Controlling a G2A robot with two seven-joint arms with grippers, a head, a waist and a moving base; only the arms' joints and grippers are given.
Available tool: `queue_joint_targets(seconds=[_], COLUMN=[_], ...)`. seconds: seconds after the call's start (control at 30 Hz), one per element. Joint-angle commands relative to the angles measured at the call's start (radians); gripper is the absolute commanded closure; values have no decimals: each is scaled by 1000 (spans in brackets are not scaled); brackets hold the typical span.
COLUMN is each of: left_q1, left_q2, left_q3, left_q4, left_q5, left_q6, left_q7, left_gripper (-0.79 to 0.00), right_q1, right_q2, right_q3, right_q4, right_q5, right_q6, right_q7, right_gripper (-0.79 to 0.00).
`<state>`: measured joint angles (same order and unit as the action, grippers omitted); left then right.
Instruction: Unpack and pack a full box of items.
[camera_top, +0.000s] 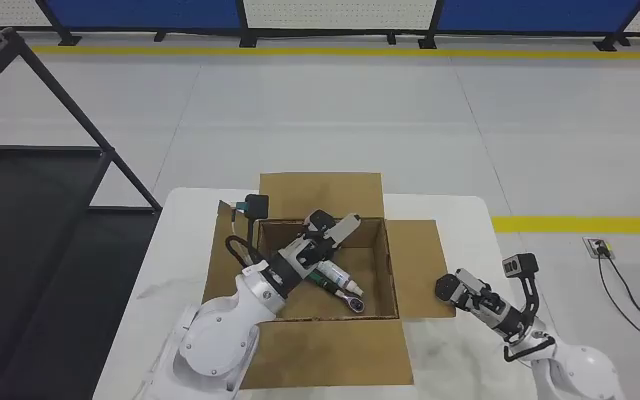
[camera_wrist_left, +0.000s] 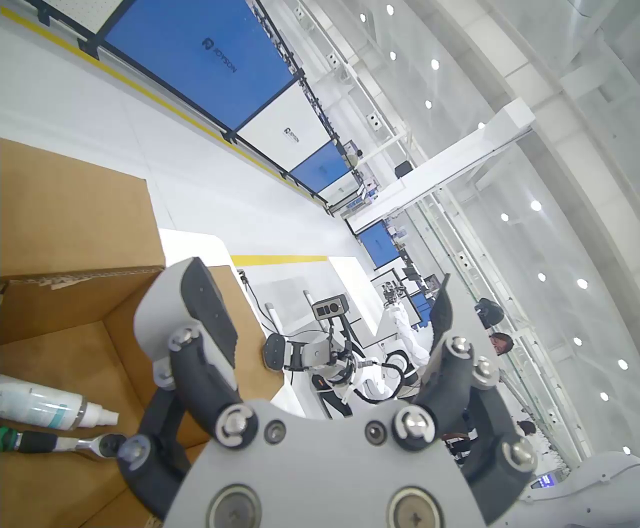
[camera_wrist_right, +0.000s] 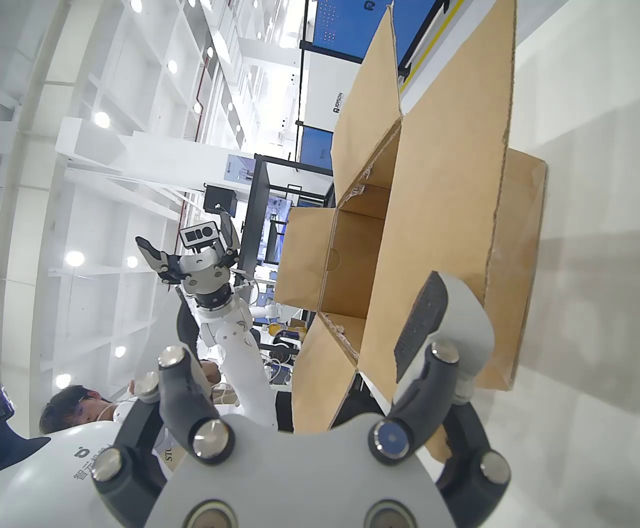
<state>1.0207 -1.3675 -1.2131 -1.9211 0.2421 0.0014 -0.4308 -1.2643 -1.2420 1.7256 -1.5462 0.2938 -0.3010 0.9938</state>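
Note:
An open cardboard box (camera_top: 395, 262) stands in the middle of the white table (camera_top: 452, 208), its flaps spread flat. Inside lie a white spray bottle (camera_top: 331, 271) (camera_wrist_left: 42, 401) and a ratchet tool with a green handle (camera_top: 349, 296) (camera_wrist_left: 67, 442), side by side on the bottom. My left gripper (camera_top: 335, 225) (camera_wrist_left: 325, 310) hangs open over the box's far half, above the two items, holding nothing. My right gripper (camera_top: 455, 286) (camera_wrist_right: 300, 345) is open and empty just off the box's right flap (camera_wrist_right: 440, 200), raised above the level of the box's open top.
A black metal frame (camera_top: 70, 140) stands off the table's left side. Bare table surface lies right of the box and along its left edge. In the right wrist view the left gripper (camera_wrist_right: 192, 255) shows open beyond the box.

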Motion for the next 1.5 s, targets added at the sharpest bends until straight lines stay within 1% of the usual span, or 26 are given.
queue_joint_targets(seconds=[0.0,0.07,0.17,0.47,0.7,0.87,1.17,1.23,1.33,1.47], left_q1=[6,19,58,212,306,311,311,315,293,288], left_q2=[-1,1,7,24,30,30,30,29,27,28], left_q3=[-14,-38,-89,-281,-389,-391,-391,-388,-416,-479], left_q4=[-6,-19,-54,-185,-247,-250,-250,-239,-216,-223], left_q5=[-7,-12,-13,-33,-97,-106,-106,-123,-168,-238], left_q6=[4,9,10,-13,-43,-44,-44,-30,-19,3], left_q7=[42,62,89,163,213,212,212,213,274,304], left_gripper=[-785,-785,-785,-785,-785,-785,-785,-785,-785,-785], right_q1=[1,8,18,33,55,43,43,42,45,70], right_q2=[2,5,9,21,28,30,30,30,30,32], right_q3=[-11,-19,-27,-38,-68,-80,-80,-81,-102,-135], right_q4=[3,15,34,66,101,63,63,62,27,-46], right_q5=[-15,-27,-31,-41,-49,-57,-57,-57,-53,-104], right_q6=[6,10,6,-18,-23,-48,-48,-46,-35,-45], right_q7=[-15,-17,-16,-7,-15,-50,-50,-54,-76,-83], right_gripper=[-785,-785,-785,-785,-785,-785,-785,-785,-785,-785])
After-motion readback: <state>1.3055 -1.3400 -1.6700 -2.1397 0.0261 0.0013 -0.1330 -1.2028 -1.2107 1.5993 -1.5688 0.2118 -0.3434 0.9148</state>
